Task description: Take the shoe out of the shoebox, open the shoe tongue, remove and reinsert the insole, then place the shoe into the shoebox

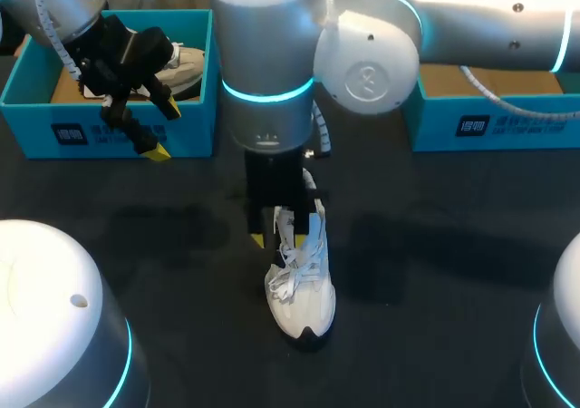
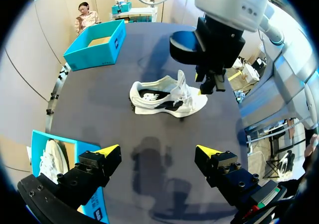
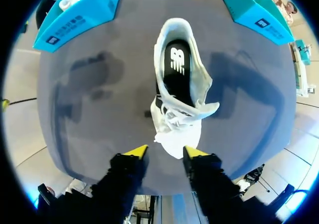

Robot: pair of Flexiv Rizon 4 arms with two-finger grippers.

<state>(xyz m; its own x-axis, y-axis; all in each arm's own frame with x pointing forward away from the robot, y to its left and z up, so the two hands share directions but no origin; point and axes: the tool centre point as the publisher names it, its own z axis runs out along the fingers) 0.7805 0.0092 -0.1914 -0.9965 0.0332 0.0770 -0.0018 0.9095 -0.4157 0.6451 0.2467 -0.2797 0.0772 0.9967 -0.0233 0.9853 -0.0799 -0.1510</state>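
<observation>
A white shoe [image 1: 304,295] [image 2: 164,99] [image 3: 174,119] stands upright on the dark table, near the middle. Its tongue [image 1: 317,227] is pulled up, and the black insole [image 3: 175,64] shows inside the opening. My right gripper [image 1: 276,231] [image 2: 209,87] [image 3: 164,153] hangs above the shoe's laced front. Its fingers are a small way apart and are closing. My left gripper [image 1: 165,130] [image 2: 158,150] is wide open and empty. It is in front of the left blue shoebox [image 1: 109,131], well away from the shoe.
The left shoebox [image 2: 37,144] [image 3: 75,20] holds a second white shoe [image 1: 186,63] [image 2: 50,159]. Another blue shoebox [image 1: 489,122] [image 2: 107,50] [image 3: 259,15] stands at the back right with bare cardboard inside. My right arm [image 1: 362,54] crosses above the table's middle.
</observation>
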